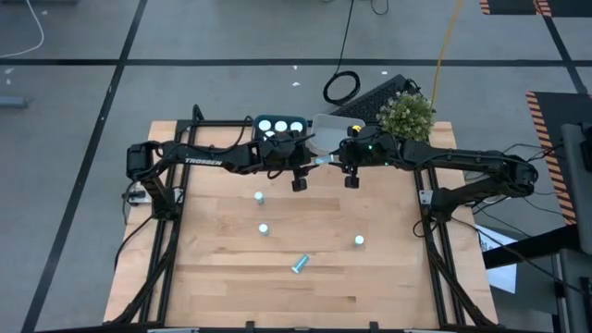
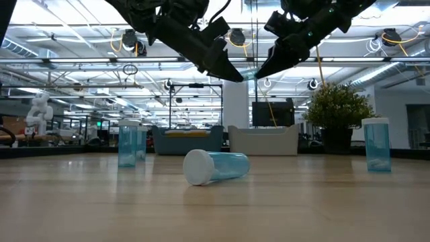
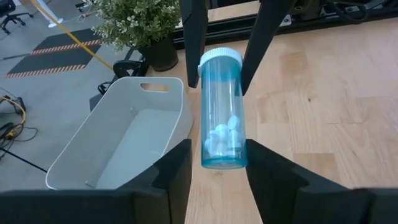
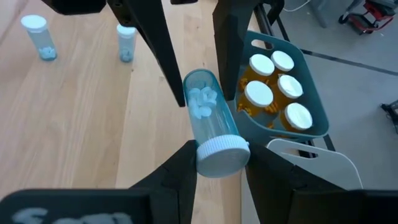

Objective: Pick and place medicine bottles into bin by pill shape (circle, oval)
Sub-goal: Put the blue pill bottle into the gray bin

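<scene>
A pale-blue medicine bottle [image 3: 221, 106] with a white cap and white pills inside hangs in the air over the far part of the table, between my two grippers. My left gripper [image 3: 217, 149] comes from the left and is shut on its bottom end. My right gripper [image 4: 221, 155] comes from the right and is shut on its cap end. A teal bin [image 4: 311, 99] holds several orange bottles with white caps, and beside it stands a white bin [image 3: 118, 143]. Three pale-blue bottles [image 1: 264, 228] stand upright on the table; another [image 2: 215, 167] lies on its side. My left gripper pinches the bottle's bottom end [image 3: 224, 158] between its two fingers, which lie along the bottle and slant down from the table's left. The bottle is lifted clear, roughly level. My right gripper pinches the white cap [image 4: 222, 163] between its two fingers, which slant down from the table's right, along the bottle.
A potted plant [image 1: 405, 116] stands at the far right corner, to the right of the bins. The standing bottles [image 1: 359, 240] and the lying one [image 1: 300, 265] are spread over the middle of the table, below the grippers.
</scene>
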### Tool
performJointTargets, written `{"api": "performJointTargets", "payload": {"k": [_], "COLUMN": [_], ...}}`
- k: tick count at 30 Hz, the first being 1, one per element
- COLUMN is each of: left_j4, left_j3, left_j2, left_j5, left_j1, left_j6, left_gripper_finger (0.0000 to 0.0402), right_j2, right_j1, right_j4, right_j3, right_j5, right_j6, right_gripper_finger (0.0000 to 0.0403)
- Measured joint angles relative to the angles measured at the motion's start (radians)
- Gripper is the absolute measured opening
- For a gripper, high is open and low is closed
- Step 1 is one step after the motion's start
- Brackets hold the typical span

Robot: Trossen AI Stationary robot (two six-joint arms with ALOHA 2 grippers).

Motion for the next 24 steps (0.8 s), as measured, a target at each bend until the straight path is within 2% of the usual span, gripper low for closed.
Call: {"api": "performJointTargets", "payload": {"k": [24], "left_j4": [0.0], "left_j3": [0.0], "left_j2": [0.0], "left_j5": [-0.008], "left_j1": [-0.003], "left_j6": [-0.018], "left_gripper_finger": [0.0147], "right_j2": [0.0], "right_j1": [0.0], "right_j4": [0.009], "right_j3": [0.0], "right_j5": [0.001], "right_j6": [0.0], "right_gripper_finger": [0.0114]}}
